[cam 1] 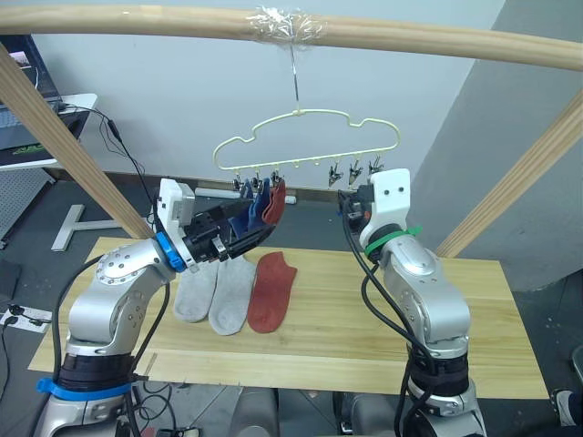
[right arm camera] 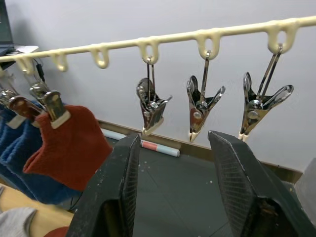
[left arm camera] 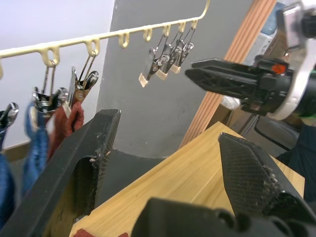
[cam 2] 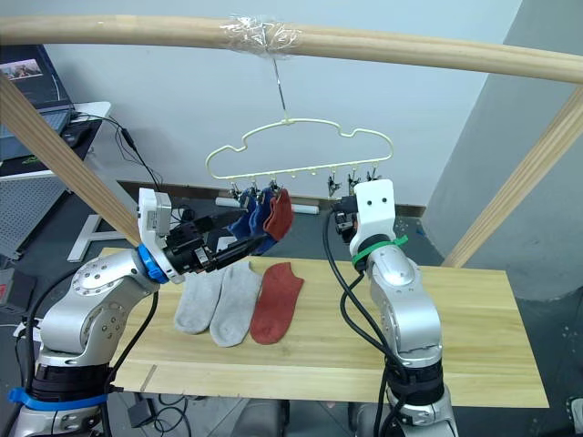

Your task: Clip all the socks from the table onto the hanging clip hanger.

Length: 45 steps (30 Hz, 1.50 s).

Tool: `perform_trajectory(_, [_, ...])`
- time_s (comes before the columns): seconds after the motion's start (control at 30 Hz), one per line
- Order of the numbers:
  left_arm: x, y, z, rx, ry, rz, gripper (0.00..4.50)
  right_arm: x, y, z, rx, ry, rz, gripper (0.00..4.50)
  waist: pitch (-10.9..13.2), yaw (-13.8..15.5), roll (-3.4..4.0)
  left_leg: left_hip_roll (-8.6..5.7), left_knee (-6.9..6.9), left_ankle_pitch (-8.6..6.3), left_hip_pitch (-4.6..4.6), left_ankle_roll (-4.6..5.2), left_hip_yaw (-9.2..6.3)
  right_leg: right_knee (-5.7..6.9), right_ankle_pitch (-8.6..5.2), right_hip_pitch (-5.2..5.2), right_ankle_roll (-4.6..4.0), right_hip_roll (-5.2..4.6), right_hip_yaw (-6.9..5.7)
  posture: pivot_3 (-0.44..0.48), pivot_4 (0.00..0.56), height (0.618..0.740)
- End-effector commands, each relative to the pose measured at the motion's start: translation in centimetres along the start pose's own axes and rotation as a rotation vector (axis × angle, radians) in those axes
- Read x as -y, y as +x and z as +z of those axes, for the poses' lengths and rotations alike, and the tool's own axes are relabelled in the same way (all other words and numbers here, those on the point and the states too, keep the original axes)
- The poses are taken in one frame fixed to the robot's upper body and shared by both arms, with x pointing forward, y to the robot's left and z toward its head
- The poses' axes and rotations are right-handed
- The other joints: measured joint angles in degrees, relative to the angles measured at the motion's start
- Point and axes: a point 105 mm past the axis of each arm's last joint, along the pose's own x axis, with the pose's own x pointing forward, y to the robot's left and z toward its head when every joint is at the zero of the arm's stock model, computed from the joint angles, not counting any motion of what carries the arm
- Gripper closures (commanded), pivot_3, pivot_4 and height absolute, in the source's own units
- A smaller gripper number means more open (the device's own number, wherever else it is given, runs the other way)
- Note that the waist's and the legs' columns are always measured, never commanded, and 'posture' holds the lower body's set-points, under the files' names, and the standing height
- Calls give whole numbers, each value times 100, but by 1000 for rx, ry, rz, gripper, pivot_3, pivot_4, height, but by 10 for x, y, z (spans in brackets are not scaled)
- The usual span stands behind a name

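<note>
Left hand, open and empty, hovers up by the socks clipped on the hanger; open, empty right hand faces free silver clips on the pale yellow wire hanger.

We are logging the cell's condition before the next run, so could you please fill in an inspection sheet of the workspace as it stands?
Surface: table, light wood.
Job's things: two grey socks and one red sock lie side by side on it; two blue socks and a red one hang clipped on the clip hanger; three clips are free.
Clutter: nothing seen.
Grippers: left gripper open, empty; right gripper open, empty, below the free clips.
Cables: black cables along the right arm.
Surroundings: wooden pole frame, laptop.
</note>
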Motion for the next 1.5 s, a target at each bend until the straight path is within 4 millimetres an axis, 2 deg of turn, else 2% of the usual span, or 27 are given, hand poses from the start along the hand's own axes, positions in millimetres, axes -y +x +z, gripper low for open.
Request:
perform_trajectory(0.03, [6, -1, 15, 49, 43, -5, 839, -7, 6, 16, 59, 27, 16, 2227, 0, 1, 0, 0, 0, 0, -1, 0, -1, 0, 0, 0, 0, 0, 0, 238, 191, 740])
perform_trajectory(0.2, [8, -2, 16, 51, 45, 1, 839, -18, 15, 18, 61, 57, 47, 2227, 0, 11, 0, 0, 1, 0, -1, 0, -4, 2, 0, 0, 0, 0, -5, 250, 192, 740])
perform_trajectory(0.5, [14, 0, 20, 66, 42, -3, 839, -9, 28, 23, 71, 65, 17, 2227, 2, 19, 3, 0, 1, 0, -1, 0, -5, 4, 0, 0, 0, 0, -8, 254, 199, 740])
perform_trajectory(0.63, [16, 2, 24, 84, 35, -12, 839, -12, 32, 30, 93, 69, 34, 2227, 4, 18, 5, 0, 0, 0, -1, 0, -4, 4, 0, 0, -1, 0, -7, 254, 199, 740])
perform_trajectory(1.1, [10, -5, 11, 83, 12, -10, 839, -37, 38, 35, 101, 112, 114, 2227, 6, 20, 7, 0, 0, 0, -1, 1, -6, 4, 0, 0, -1, 0, -9, 255, 206, 740])
perform_trajectory(1.33, [11, -6, 12, 91, 15, -10, 839, -40, 42, 37, 107, 123, 121, 2227, 8, 19, 8, 0, 0, 0, -1, 1, -5, 4, 0, -1, -1, 0, -8, 261, 209, 740])
perform_trajectory(1.5, [12, -5, 13, 95, 14, -11, 839, -34, 44, 33, 93, 136, 97, 2227, 14, 22, 9, 0, -1, 0, -2, 1, -6, 3, 0, -1, -1, 0, -8, 262, 213, 740])
